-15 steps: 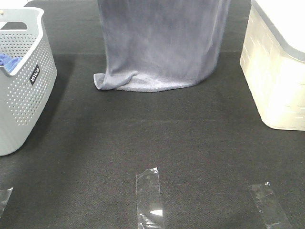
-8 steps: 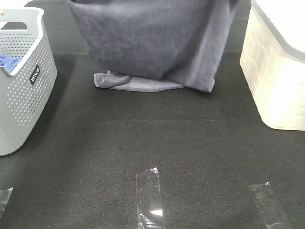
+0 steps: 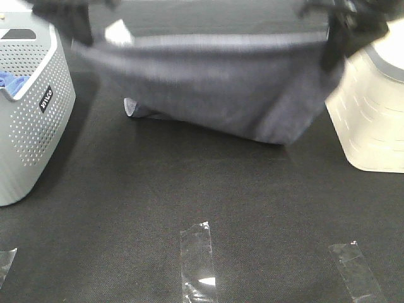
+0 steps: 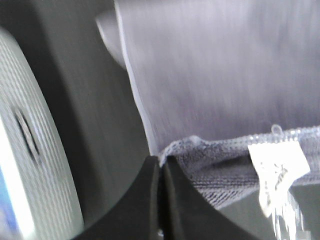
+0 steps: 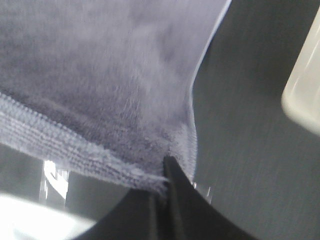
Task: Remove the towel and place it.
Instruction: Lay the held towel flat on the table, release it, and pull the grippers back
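Note:
The grey-lavender towel (image 3: 221,88) is stretched wide above the black table, its top hem running between my two grippers. My left gripper (image 3: 81,35) is shut on the towel's left top corner next to the grey basket. My right gripper (image 3: 331,53) is shut on the right top corner in front of the cream bin. The towel's lower part sags onto the table, with a folded corner (image 3: 134,107) lying flat. In the left wrist view, the shut fingers (image 4: 161,167) pinch the hemmed corner of the towel (image 4: 220,75) near a white label (image 4: 277,170). The right wrist view has the towel (image 5: 100,75) pinched at its corner by the gripper (image 5: 167,172).
A grey perforated basket (image 3: 35,120) holding a bright blue cloth (image 3: 9,81) stands at the left. A cream bin (image 3: 372,120) with a grey rim stands at the right. Clear tape strips (image 3: 197,262) lie on the near table.
Both grippers have come down into view with the towel. Its top hem has dropped and spread wide, and the hanging cloth has swung toward the front of the table.

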